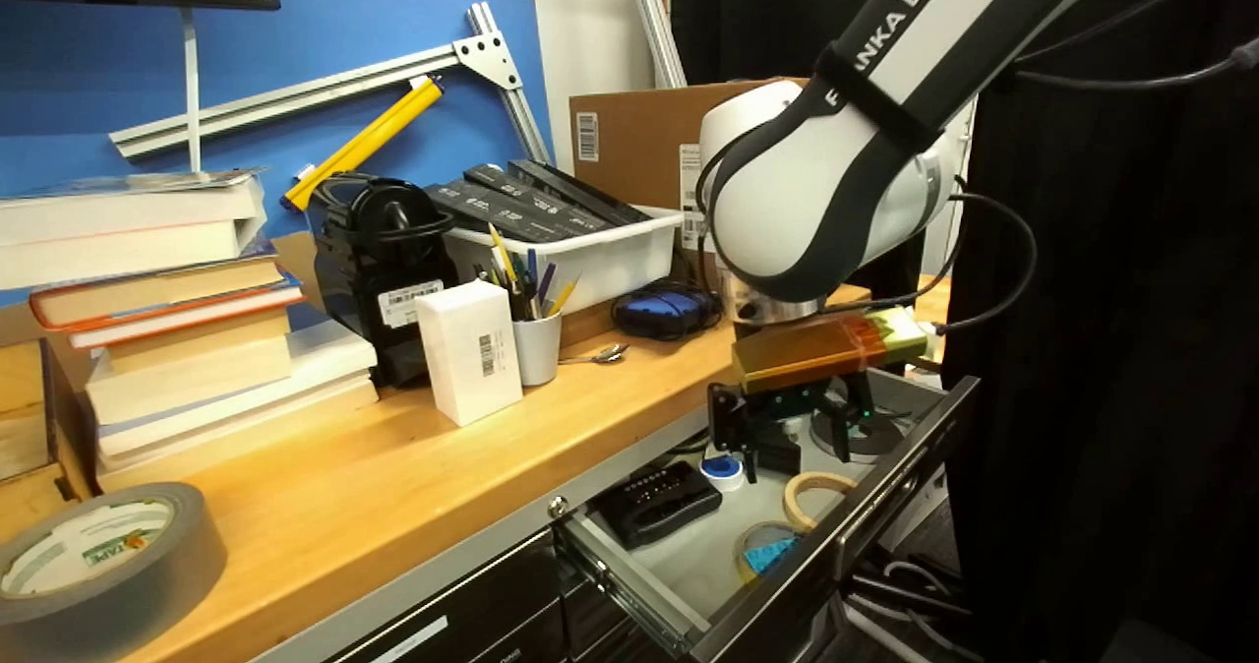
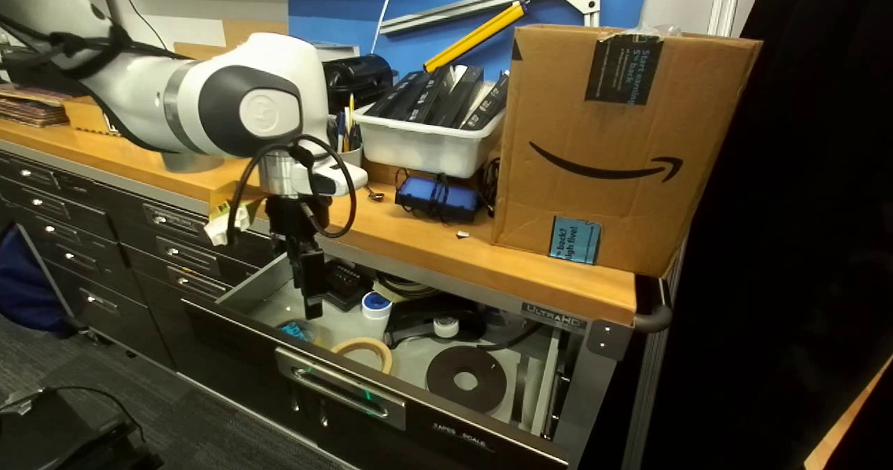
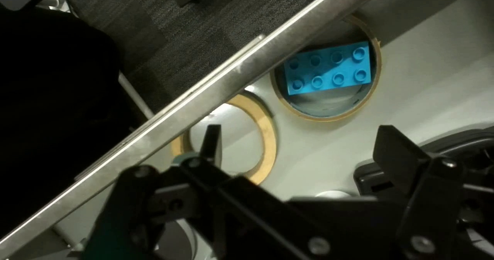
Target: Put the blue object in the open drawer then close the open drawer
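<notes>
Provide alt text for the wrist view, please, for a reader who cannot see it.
A light-blue toy brick lies inside a tape roll in an open drawer. Black jaws stand open and empty lower in the picture, one overlapping a yellowish ring; dark carpet shows beyond the drawer's edge.

Counter (image 1: pixel 590 397): honey-toned wood. Open drawer (image 1: pixel 689 555), below counter's front edge: pale grey inside, near-black front. Brick (image 3: pixel 328 68): uniform light blue; surrounding tape ring (image 3: pixel 378 59), tan-rimmed. Gripper (image 3: pixel 302 146): black. Near back edge: white bin (image 2: pixel 418 146). By an end corner: brown carton (image 2: pixel 600 135), arrow-printed in black.
</notes>
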{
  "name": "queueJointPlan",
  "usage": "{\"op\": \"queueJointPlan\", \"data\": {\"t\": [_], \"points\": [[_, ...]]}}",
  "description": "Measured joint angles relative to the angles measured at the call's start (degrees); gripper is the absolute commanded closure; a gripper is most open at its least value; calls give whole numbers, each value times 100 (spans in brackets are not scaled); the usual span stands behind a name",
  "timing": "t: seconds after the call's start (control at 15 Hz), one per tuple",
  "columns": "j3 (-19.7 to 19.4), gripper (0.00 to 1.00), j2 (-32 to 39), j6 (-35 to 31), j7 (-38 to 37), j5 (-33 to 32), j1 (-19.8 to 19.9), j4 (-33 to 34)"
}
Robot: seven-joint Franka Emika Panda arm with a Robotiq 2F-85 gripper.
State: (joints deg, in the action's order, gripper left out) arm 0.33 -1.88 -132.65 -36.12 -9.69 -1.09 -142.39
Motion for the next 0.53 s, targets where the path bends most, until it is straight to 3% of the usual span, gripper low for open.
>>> {"op": "queueJointPlan", "data": {"t": [0.27,0.4,0.53], "points": [[-73,0,-838,999,1147,234,96,-390],[-116,0,-957,1371,1792,438,119,-541],[-110,0,-835,1519,1960,438,123,-711]]}}
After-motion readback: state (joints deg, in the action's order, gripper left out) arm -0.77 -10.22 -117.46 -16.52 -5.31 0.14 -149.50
